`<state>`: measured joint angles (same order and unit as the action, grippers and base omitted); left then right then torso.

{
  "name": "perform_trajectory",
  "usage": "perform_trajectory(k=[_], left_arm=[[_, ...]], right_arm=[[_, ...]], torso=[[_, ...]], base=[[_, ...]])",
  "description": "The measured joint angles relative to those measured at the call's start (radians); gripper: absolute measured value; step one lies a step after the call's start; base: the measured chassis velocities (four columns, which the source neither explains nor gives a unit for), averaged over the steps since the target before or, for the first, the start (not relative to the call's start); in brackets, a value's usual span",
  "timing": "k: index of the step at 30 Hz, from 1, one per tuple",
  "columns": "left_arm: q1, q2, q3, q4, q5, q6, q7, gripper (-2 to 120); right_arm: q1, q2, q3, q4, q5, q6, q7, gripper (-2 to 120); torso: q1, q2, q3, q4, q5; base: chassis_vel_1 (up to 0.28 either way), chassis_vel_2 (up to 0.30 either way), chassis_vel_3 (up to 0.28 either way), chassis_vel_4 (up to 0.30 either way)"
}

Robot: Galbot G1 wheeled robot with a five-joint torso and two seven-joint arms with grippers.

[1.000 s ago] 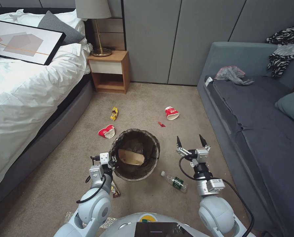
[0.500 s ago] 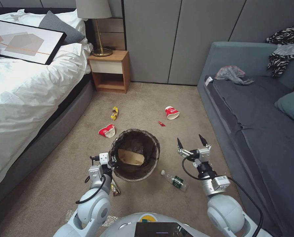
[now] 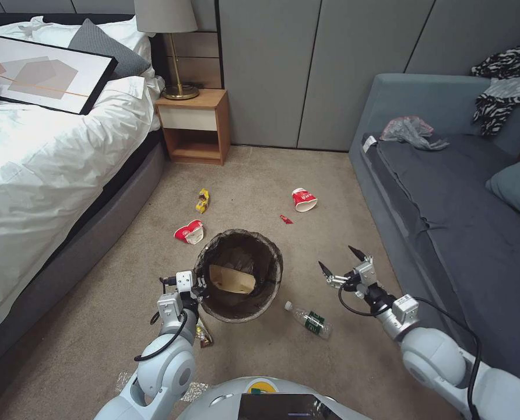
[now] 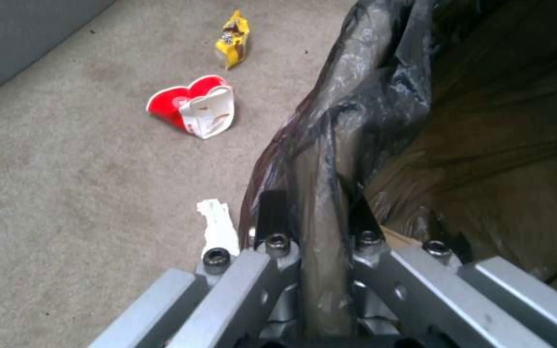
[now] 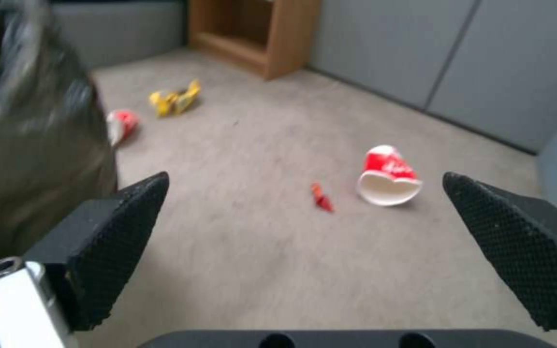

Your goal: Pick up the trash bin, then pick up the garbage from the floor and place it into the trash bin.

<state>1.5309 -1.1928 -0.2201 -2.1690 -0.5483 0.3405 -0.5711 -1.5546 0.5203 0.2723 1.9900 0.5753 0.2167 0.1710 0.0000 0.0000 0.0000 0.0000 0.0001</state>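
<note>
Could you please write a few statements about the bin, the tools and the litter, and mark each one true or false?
1. The left tool is clamped on the bin's rim. True.
2. The right tool holds a red cup. False: it is open and empty, above the carpet right of the bin.
3. A tan paper bag lies inside the bin. True.
4. The bottle stands upright on the nightstand. False: it lies on its side on the carpet, between the bin and the right arm.
5. Both red cups are already in the bin. False: both lie on the carpet beyond it.
</note>
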Motion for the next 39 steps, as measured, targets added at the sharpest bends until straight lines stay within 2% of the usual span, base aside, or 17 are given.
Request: perform_trajectory(k=[2, 4, 6, 7, 10, 14, 24, 39], left_arm=[[0.000, 0.000, 0.000, 0.005, 0.001, -0.001, 0.000, 0], [0.000, -0.001, 0.000, 0.008, 0.001, -0.001, 0.000, 0], [-0.003, -0.003, 0.000, 0.014, 0.002, -0.002, 0.000, 0], [-0.003, -0.003, 0.000, 0.014, 0.002, -0.002, 0.000, 0], [-0.009, -0.007, 0.003, 0.023, 0.003, -0.002, 0.001, 0], [-0.014, -0.011, 0.006, 0.028, 0.004, -0.002, 0.001, 0], [-0.010, -0.009, 0.001, 0.028, 0.005, -0.003, 0.002, 0], [-0.017, -0.017, 0.001, 0.026, 0.005, -0.004, 0.002, 0]], right_arm=[[0.012, -0.045, -0.020, -0.035, 0.026, 0.019, -0.051, 100], [0.016, -0.057, -0.027, -0.047, 0.032, 0.025, -0.070, 100], [0.028, -0.084, -0.050, -0.085, 0.048, 0.039, -0.139, 100], [0.028, -0.084, -0.050, -0.085, 0.048, 0.039, -0.139, 100], [0.042, -0.101, -0.080, -0.124, 0.069, 0.051, -0.253, 100], [0.074, -0.099, -0.128, -0.155, 0.075, 0.058, -0.334, 100], [0.183, -0.043, -0.288, -0.214, 0.050, 0.061, -0.366, 100], [0.235, 0.037, -0.407, -0.308, -0.014, 0.056, -0.346, 100]], torso=[[0.000, 0.000, 0.000, -0.0001, 0.0000], [0.000, 0.000, 0.000, 0.0000, 0.0000], [0.000, 0.000, 0.000, 0.0001, 0.0000], [0.000, 0.000, 0.000, 0.0001, 0.0000], [0.000, 0.000, 0.000, -0.0002, 0.0000], [0.000, 0.000, 0.000, -0.0002, -0.0002], [0.000, 0.000, 0.000, 0.0001, -0.0001], [0.000, 0.000, 0.000, -0.0001, -0.0001]], base=[[0.000, 0.000, 0.000, 0.000], [0.000, 0.000, 0.000, 0.000], [0.000, 0.000, 0.000, 0.000], [0.000, 0.000, 0.000, 0.000], [0.000, 0.000, 0.000, 0.000], [0.000, 0.000, 0.000, 0.000], [0.000, 0.000, 0.000, 0.000], [0.000, 0.000, 0.000, 0.000]])
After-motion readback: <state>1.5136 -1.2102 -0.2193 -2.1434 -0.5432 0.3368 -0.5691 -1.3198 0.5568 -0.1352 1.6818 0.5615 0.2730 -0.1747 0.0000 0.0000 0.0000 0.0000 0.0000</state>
